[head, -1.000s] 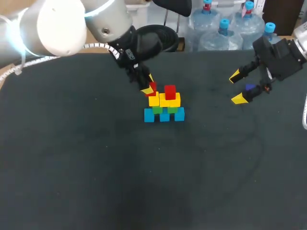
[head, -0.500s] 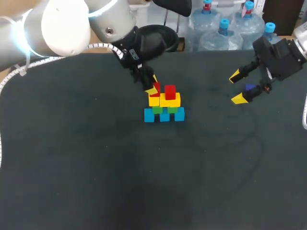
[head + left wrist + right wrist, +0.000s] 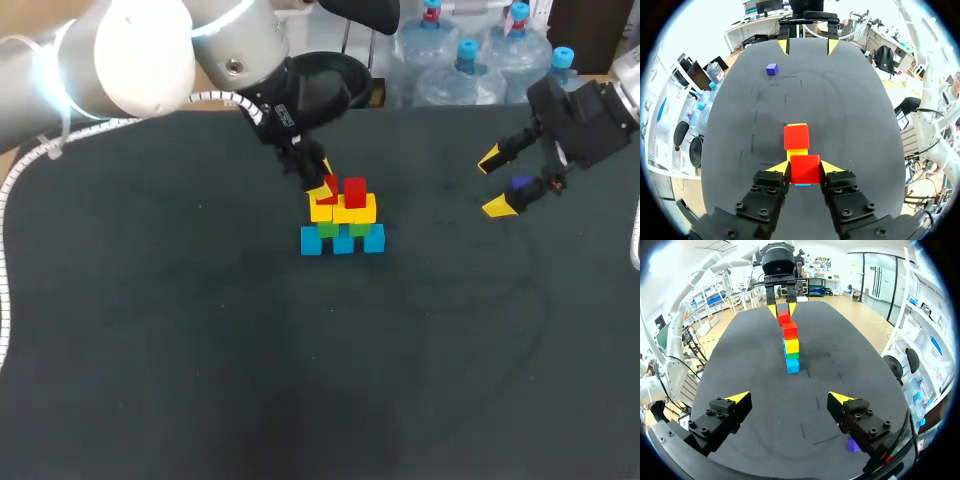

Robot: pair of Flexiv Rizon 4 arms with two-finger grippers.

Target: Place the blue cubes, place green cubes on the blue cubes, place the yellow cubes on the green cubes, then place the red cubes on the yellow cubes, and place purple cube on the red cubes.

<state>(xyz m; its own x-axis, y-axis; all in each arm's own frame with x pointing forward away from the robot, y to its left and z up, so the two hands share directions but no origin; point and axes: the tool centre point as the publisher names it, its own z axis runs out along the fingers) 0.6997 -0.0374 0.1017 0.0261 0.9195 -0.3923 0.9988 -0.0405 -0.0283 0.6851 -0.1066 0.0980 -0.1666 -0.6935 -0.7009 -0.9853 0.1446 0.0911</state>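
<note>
Over the yellow cubes [image 3: 364, 209] — red cube [image 3: 805, 169], gripped by left fingers [image 3: 779, 167]

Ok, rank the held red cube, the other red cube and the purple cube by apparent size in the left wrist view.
1. Held red cube
2. Other red cube
3. Purple cube
This order matches nearness to the camera, so their true sizes may well be alike.

Your table [image 3: 200, 350] wore a dark, matt, cloth-like cover with faint pale scuffs; your red cube [image 3: 805, 169] looked smooth, with a slight sheen; your left arm [image 3: 150, 60] had a glossy, silvery-white shell; your right gripper [image 3: 789, 398] showed matt black fingers [image 3: 720, 416] with bolt heads and smooth yellow tips.
</note>
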